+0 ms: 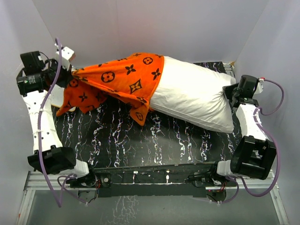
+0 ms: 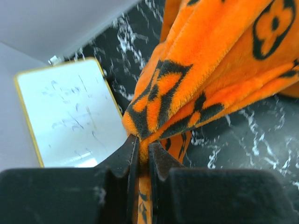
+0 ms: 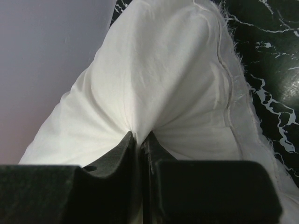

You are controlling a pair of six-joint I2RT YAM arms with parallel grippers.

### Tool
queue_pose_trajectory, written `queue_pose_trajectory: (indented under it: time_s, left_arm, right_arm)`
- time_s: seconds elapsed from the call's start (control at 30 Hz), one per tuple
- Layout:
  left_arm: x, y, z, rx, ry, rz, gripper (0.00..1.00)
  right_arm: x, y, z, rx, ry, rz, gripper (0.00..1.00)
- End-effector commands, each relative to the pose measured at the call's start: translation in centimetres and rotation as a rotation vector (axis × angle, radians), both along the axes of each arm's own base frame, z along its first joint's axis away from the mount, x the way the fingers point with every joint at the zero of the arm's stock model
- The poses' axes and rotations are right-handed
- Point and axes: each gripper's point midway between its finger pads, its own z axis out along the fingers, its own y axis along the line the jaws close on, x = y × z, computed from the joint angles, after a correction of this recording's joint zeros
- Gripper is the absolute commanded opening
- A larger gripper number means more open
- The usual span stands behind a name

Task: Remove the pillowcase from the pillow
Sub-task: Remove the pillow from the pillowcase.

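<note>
- The pillow lies on the far half of the black marbled table. Its long axis runs left to right and slants a little toward the near-right.
- Its bare white right end reaches the table's right edge. Its left part is hidden inside the pillowcase, so its left end cannot be made out.
- The pillowcase covers the left portion of the pillow, with its open mouth facing right. Its hem crosses the pillow on a diagonal, and one orange flap hangs down toward the table's middle.
- The other end of the pillowcase narrows into a bunched point drawn toward the left edge, near the far-left corner.
- The left arm rises from the near-left corner and runs along the left edge, its wrist bent inward. The left gripper has its jaws nearly together, pinching a fold of orange plush.
- The right arm stands along the right edge, its wrist turned toward the pillow's end. The right gripper is squeezed narrow on a pinch of white fabric, which puckers around the fingertips.
- A whiteboard with a yellowish frame lies flat by the left edge. In the top view the left arm and the orange cloth largely hide it.
- The left wrist view shows only faint smudges on the board, which are unreadable.
</note>
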Motion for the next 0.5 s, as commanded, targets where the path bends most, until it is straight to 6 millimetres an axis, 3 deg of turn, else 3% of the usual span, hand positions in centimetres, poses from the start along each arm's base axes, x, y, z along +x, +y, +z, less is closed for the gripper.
queue_pose_trajectory:
  time_s: [0.0, 0.23, 0.33, 0.47]
  left_arm:
    - [-1.4, 0.4, 6.8, -0.017, -0.094, 0.073, 0.00]
    - [-3.4, 5.3, 6.8, 0.275, -0.190, 0.212, 0.00]
    - [-4.0, 7.1, 6.8, 0.306, -0.186, 0.253, 0.00]
    - [-4.2, 9.7, 4.8, 0.283, -0.122, 0.275, 0.00]
  right_arm:
    - [0.4, -6.5, 3.9, -0.163, -0.056, -0.225, 0.08]
    - [-0.2, -7.0, 1.3, -0.066, -0.038, -0.246, 0.08]
    - [-0.4, -7.5, 0.4, -0.043, -0.023, -0.257, 0.08]
    - [-0.2, -7.5, -0.8, -0.011, -0.018, -0.250, 0.08]
